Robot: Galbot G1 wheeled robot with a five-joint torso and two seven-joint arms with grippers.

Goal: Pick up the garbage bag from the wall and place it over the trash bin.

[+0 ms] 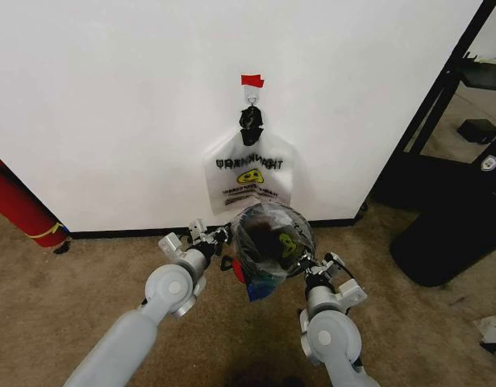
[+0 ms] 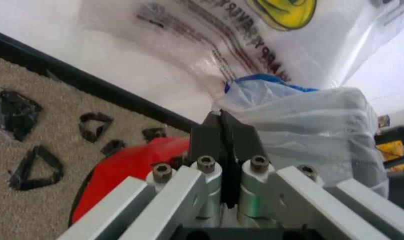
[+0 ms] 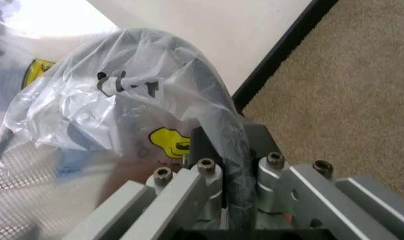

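My left tool (image 2: 221,150) is pressed together beside the garbage bag (image 1: 272,234), and my right tool (image 3: 231,165) pinches its thin, soft, slippery film over the trash bin (image 2: 132,170); hold the rim. The wrist views show these grips, the head view another smiley bag (image 1: 249,173) hanging on the wall (image 1: 110,97).

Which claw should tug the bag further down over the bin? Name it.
Right, probably: the right claw is clamped on the garbage bag at the trash bin rim; the left claw is shut with the bag beside it.
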